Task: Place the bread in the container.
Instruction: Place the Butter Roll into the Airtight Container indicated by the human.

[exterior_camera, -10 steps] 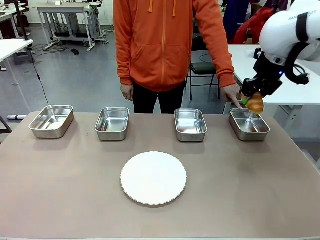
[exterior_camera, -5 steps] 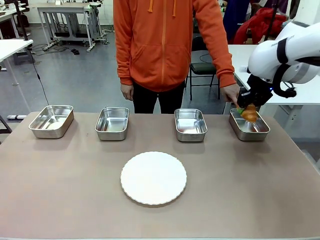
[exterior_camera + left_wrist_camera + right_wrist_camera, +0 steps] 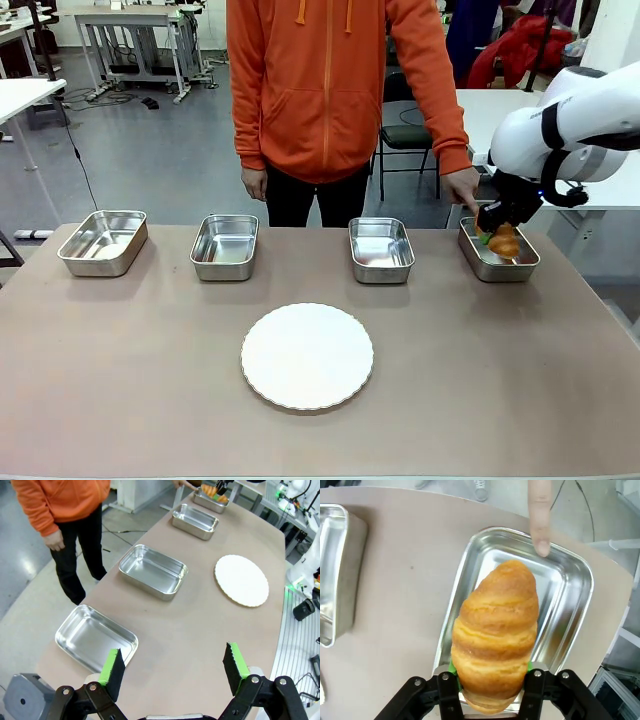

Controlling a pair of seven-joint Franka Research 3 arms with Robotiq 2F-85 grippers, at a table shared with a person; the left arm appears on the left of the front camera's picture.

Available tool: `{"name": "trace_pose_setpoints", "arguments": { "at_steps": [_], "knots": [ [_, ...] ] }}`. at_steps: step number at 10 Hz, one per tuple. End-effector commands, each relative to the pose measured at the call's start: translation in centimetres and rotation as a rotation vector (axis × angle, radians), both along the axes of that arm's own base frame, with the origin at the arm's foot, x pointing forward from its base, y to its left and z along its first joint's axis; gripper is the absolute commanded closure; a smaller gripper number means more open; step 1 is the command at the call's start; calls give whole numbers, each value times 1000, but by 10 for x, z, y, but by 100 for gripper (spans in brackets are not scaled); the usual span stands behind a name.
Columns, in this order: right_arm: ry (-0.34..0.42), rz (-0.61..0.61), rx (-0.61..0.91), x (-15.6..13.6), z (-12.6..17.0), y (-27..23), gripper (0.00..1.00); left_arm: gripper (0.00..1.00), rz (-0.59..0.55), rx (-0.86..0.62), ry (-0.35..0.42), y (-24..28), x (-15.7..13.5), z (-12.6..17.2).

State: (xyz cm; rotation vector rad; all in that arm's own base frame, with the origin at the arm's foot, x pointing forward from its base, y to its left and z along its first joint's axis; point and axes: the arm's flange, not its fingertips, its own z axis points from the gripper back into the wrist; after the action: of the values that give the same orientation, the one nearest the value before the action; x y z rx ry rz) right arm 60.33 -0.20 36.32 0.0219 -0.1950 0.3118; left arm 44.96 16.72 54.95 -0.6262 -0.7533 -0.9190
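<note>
The bread (image 3: pixel 505 241) is clamped between the closed fingers of the right gripper (image 3: pixel 497 236) and is held low over the container (image 3: pixel 499 262), the rightmost of four steel trays along the table's far edge. The container's far rim is pointed at by a person's finger (image 3: pixel 539 515). The left gripper (image 3: pixel 172 668) is held wide open and empty above the table's left end, near the leftmost tray.

Bright, even light; soft shadows

Shiny steel container (image 3: pixel 572 587) — glossy, ridged bread (image 3: pixel 497 630)
</note>
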Motion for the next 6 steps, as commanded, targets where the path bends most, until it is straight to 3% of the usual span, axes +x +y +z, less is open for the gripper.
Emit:
{"name": "trace_pose_setpoints", "arguments": {
  "at_steps": [1, 2, 6],
  "knots": [
    [-21, 32, -17, 9, 1, -7, 51, 0, 8, 2, 0, -2, -1, 2],
    [-43, 42, -41, 10, -1, -11, 0, 0, 8, 2, 0, -2, -1, 2],
    [-64, 47, -13, 9, 6, -22, 0, 0, 8, 2, 0, -2, -1, 2]
  ]
}}
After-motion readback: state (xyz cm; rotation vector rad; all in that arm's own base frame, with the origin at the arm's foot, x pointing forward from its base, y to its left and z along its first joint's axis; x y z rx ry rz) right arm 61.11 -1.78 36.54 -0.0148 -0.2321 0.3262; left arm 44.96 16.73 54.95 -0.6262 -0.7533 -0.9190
